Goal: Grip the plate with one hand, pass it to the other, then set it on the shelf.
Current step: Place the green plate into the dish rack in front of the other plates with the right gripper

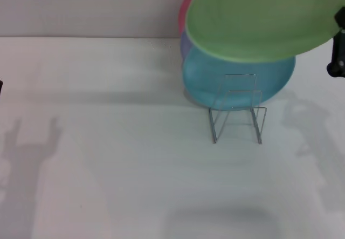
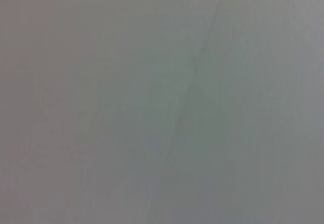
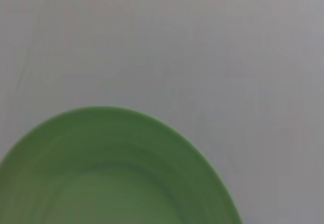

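Your right gripper has the plate by its rim, lifted clear of the turquoise plate and above the shelf; the fingers are closed on it. You're at the first step, I judge; next, bring the left arm, out of sight, to the plate's free edge.

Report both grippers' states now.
Left gripper: not in view.
Right gripper: at the light green plate's right edge, plate raised; fingers closed.
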Motion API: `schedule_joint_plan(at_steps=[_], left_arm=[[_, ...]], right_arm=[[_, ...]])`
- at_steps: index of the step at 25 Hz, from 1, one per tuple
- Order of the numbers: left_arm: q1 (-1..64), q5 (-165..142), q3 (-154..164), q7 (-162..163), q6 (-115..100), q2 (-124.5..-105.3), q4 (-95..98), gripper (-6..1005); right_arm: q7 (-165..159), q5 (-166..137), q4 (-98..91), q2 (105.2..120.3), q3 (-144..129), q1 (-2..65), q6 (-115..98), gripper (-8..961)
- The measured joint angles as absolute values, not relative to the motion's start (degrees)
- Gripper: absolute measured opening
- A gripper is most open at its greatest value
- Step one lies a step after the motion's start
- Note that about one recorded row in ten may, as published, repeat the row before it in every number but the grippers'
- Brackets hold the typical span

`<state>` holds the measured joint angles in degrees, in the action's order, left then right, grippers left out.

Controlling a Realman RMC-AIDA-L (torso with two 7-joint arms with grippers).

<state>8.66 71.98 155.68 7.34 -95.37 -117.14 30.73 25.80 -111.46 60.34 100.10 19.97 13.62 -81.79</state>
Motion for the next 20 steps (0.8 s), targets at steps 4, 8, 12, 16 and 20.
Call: schedule_joint_plan(at_steps=[4, 8, 12, 16, 20], left_arm=[[8.87, 71.99, 154.65, 3.05, -94.86, -117.05, 33.19, 834], [8.90, 71.99, 153.93, -1.20, -94.27, -116.76, 35.81, 834], [8.97, 71.99, 153.00, -2.43, -93.40, -116.75, 36.79, 834], [9.25, 71.99, 151.72, -2.83, -92.63, -116.74, 37.08, 833], [9.41, 71.99, 151.16, -2.92, -92.89, -116.93, 36.90, 833]], right_arm=[[29.50, -111.46, 69.14, 95.96, 23.68, 11.41, -71.63, 20], [33.95, -112.90, 74.91, 94.94, 30.42, 7.60, -60.05, 20], [34.79, -121.58, 81.78, 96.48, 41.28, 0.41, -45.44, 20], [32.00, -133.43, 86.64, 100.59, 49.21, -6.68, -37.88, 20], [25.84, -144.37, 90.41, 103.99, 54.80, -11.82, -32.16, 20]])
